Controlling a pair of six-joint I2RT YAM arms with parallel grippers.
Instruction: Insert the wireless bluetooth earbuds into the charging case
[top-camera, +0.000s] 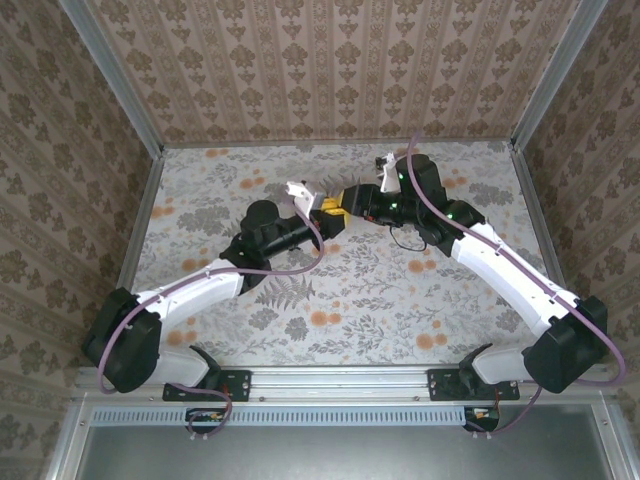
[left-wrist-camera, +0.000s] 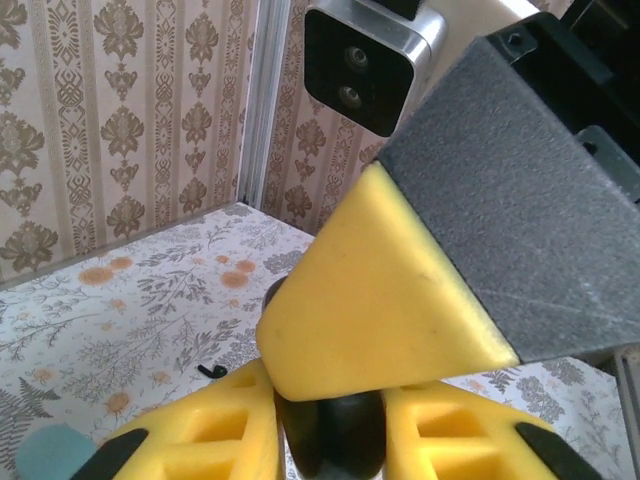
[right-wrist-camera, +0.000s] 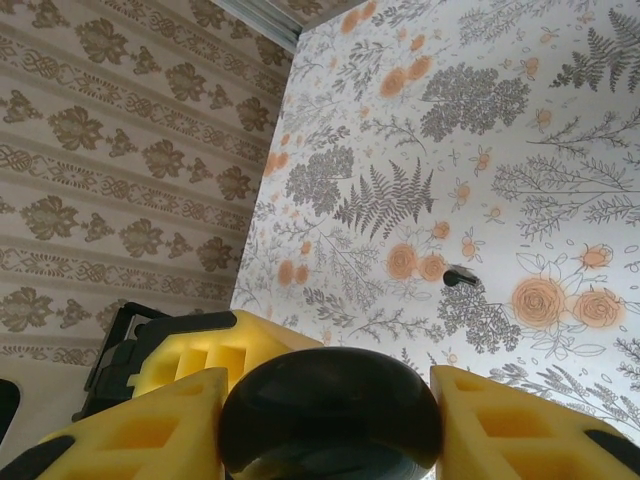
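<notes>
Yellow fingers of the left gripper and the right gripper both clamp one black disc over the floral table. One tiny earbud lies loose on the table. A teal round object sits apart from it.

Pale table, printed all over with grey ferns and orange roses. Lying straight on the print, out in the open: one small black earbud. Left of the earbud and nearer the left wrist camera, well apart from it: rounded teal object, blurred, cut by the frame edge.
</notes>
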